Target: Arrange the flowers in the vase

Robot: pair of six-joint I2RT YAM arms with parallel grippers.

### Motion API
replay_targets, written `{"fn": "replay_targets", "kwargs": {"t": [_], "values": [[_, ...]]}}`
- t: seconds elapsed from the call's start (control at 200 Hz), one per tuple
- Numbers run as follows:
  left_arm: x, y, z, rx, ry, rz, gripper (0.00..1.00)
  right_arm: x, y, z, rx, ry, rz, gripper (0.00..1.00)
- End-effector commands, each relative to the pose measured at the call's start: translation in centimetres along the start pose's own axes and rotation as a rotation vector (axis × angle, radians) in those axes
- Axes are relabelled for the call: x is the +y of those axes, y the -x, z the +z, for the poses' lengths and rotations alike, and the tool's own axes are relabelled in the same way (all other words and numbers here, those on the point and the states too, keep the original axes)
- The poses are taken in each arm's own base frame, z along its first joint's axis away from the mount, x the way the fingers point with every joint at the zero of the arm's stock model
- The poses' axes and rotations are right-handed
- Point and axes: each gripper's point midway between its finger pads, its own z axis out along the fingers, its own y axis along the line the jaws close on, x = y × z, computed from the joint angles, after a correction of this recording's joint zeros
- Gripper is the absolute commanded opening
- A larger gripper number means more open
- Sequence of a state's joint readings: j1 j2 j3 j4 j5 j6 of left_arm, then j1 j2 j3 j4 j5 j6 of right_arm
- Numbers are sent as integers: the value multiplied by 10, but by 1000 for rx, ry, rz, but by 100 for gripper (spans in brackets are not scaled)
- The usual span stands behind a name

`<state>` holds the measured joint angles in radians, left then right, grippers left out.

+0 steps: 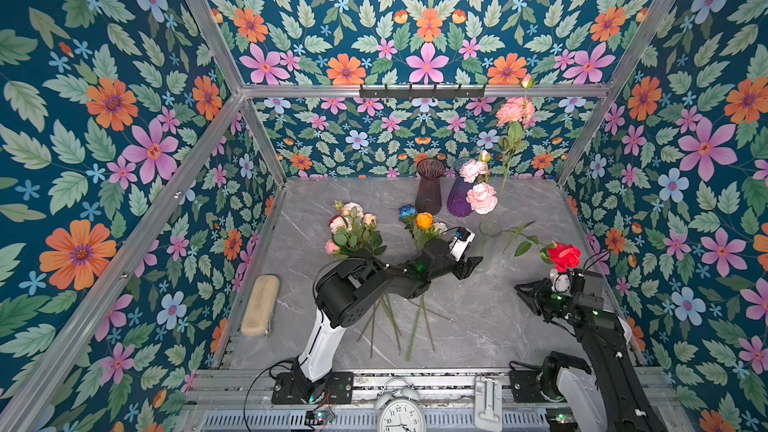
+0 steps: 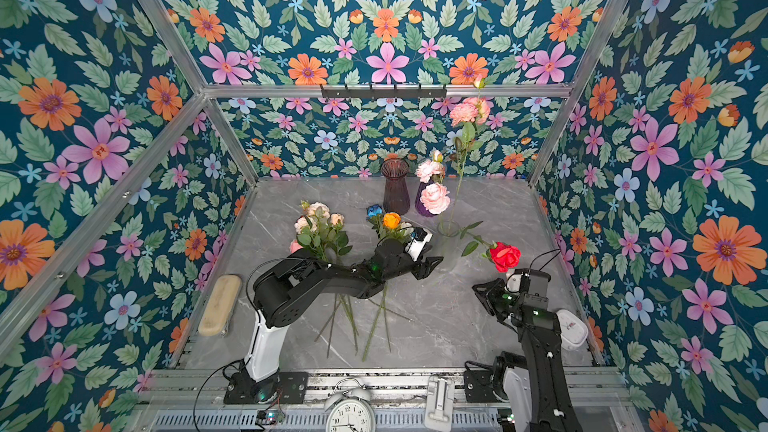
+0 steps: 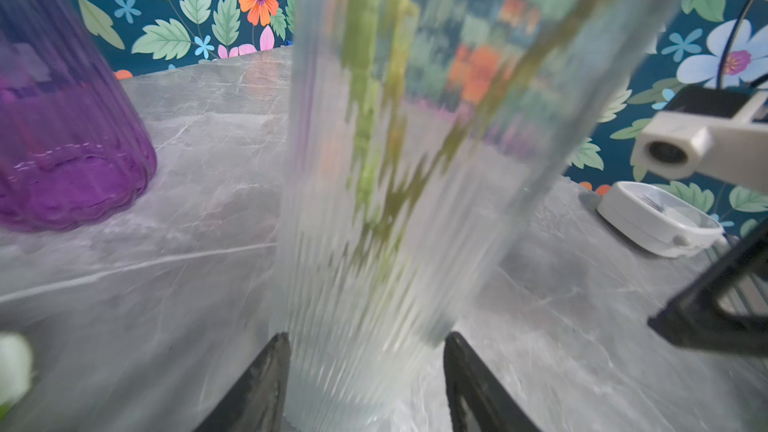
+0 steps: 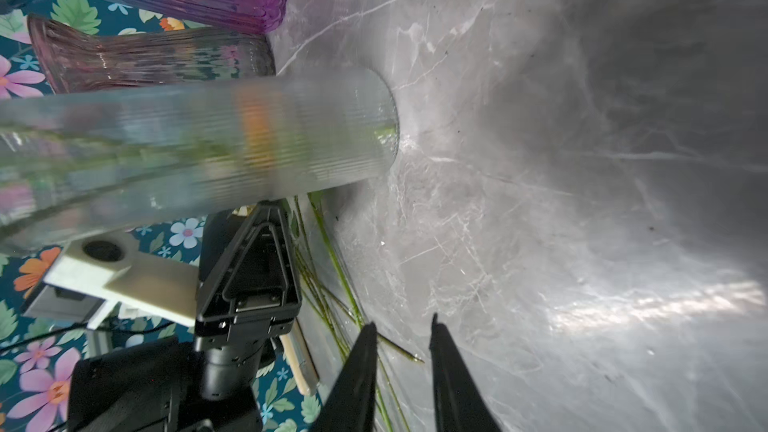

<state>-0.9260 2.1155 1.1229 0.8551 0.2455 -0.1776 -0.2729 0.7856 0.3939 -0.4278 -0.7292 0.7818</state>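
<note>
A clear ribbed vase stands right of the table's middle. It holds a tall pink flower and a red rose that leans out to the right. My left gripper is shut on the vase's lower body. My right gripper hovers mostly shut and empty to the vase's right, below the red rose. Peach and pink flowers and blue and orange roses lie under my left arm.
An empty purple vase and an empty smoky vase stand at the back. A beige pad lies at the left edge. An alarm clock sits at the front rail, and a white round device lies at the right.
</note>
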Motion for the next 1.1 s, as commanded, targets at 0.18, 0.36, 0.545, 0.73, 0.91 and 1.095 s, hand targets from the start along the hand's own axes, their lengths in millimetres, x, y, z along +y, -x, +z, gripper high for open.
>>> {"fn": "replay_targets", "kwargs": {"t": [0.18, 0.36, 0.545, 0.73, 0.91, 1.095], "values": [[-3, 12, 41, -18, -31, -36, 61, 25, 21, 13, 34, 100, -54, 26], [0, 18, 62, -40, -30, -48, 62, 22, 46, 16, -8, 111, -30, 27], [2, 26, 78, -71, -34, -64, 62, 28, 68, 15, -87, 147, -74, 27], [5, 29, 87, -88, -32, -64, 62, 36, 80, -13, -326, 130, -246, 33], [5, 30, 93, -99, -43, -80, 63, 40, 82, -49, -588, 126, -416, 52], [8, 33, 102, -100, -49, -120, 64, 46, 72, -56, -738, 234, -608, 65]]}}
